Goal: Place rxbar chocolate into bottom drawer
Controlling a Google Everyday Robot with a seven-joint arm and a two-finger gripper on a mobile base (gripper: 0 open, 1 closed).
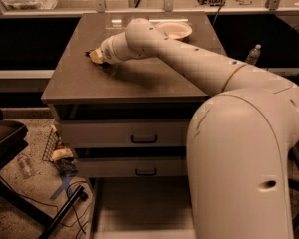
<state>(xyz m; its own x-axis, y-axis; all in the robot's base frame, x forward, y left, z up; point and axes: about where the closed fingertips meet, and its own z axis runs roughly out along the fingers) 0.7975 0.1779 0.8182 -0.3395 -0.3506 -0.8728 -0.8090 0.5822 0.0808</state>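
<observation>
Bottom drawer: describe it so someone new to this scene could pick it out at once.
Start at the brown-topped cabinet in mid-picture, where the gripper sits low over the top's left side. Go down its front past the two upper drawers with dark handles. The bottom drawer is the wide pale grey-white tray pulled out at floor level, its light floor showing.

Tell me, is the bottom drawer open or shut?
Open: the bottom drawer juts out, pale floor showing, beneath two shut drawers. The gripper is over the countertop.
</observation>
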